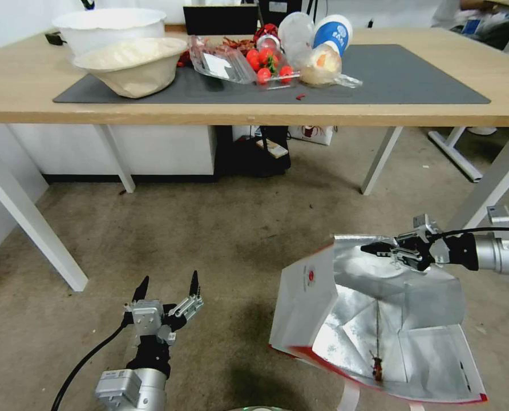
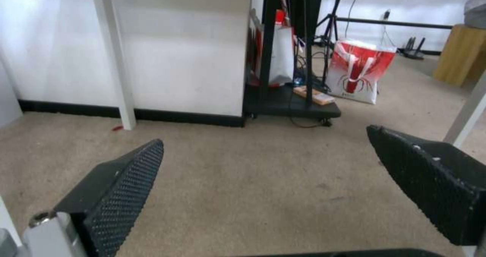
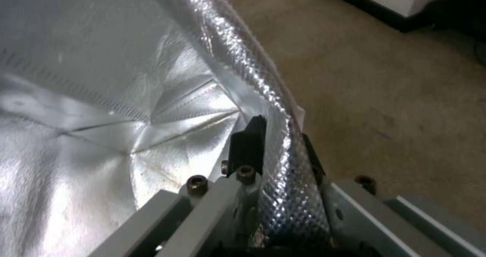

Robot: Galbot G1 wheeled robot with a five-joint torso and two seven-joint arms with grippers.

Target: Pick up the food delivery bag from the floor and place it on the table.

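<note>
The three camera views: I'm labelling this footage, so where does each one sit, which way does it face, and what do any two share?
Head view: on the robot's head, facing forward and down at the table and floor; both arms show, the left end effector open, the right end effector on the bag rim.
Left wrist view: low, facing under the table; its open fingers show.
Right wrist view: facing into the bag's foil lining; fingers pinch the rim.
Shared: head and right wrist views both show the bag.

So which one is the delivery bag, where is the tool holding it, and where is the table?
food delivery bag [image 1: 306,297], head view, on its white outer side.
right tool [image 1: 380,249], head view, at its tips clamped on the bag's rim.
table [image 1: 32,85], head view, on bare wood.
</note>
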